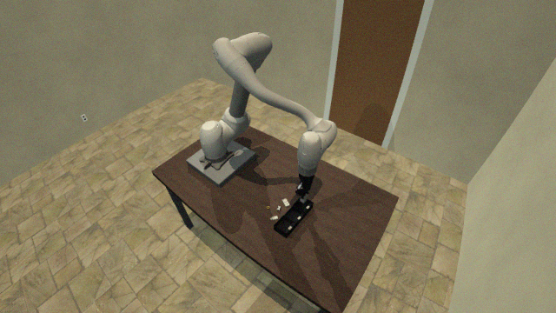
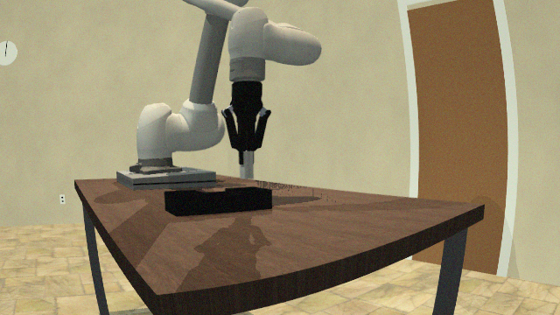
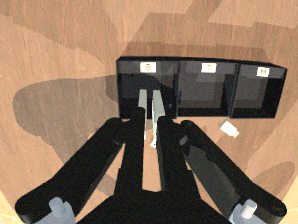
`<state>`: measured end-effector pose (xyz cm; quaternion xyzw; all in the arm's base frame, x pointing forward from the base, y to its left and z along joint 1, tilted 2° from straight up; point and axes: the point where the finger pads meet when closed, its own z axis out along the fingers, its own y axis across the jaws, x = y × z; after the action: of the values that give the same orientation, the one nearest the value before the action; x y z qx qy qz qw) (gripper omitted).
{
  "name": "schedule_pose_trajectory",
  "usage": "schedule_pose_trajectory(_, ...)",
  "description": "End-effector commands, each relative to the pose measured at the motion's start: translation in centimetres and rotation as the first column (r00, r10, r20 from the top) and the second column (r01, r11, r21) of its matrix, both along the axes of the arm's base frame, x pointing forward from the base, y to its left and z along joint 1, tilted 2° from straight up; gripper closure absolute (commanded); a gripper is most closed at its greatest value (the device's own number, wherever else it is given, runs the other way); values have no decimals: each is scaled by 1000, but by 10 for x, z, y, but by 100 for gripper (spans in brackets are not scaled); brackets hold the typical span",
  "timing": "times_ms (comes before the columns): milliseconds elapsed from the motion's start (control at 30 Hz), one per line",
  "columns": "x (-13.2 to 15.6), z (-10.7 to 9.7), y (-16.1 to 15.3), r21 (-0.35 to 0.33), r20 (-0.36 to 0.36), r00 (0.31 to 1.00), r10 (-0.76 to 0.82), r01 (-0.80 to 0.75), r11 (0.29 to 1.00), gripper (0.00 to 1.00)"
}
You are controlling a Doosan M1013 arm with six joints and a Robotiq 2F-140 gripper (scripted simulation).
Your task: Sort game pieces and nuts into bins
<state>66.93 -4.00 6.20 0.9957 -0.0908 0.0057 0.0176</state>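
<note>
In the top view, the gripper (image 1: 304, 199) (image 2: 247, 177) (image 3: 149, 100) is above the table near bin B (image 3: 129, 100), its fingers slightly apart; white pieces (image 1: 285, 203) and a yellow piece (image 1: 268, 207) lie on the table toward ten o'clock from the bin row (image 1: 294, 217) (image 2: 219, 202); bin T (image 3: 202, 95) sits at three o'clock from B in the wrist view.
</note>
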Motion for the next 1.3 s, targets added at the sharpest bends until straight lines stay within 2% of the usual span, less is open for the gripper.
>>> schedule_pose_trajectory(0, 0, -6, 0, 0, 0, 1000, 0, 0, 1000, 95)
schedule_pose_trajectory(667, 0, -54, -2, 0, 0, 1000, 0, 0, 1000, 95)
schedule_pose_trajectory(1267, 0, -55, -2, 0, 0, 1000, 0, 0, 1000, 95)
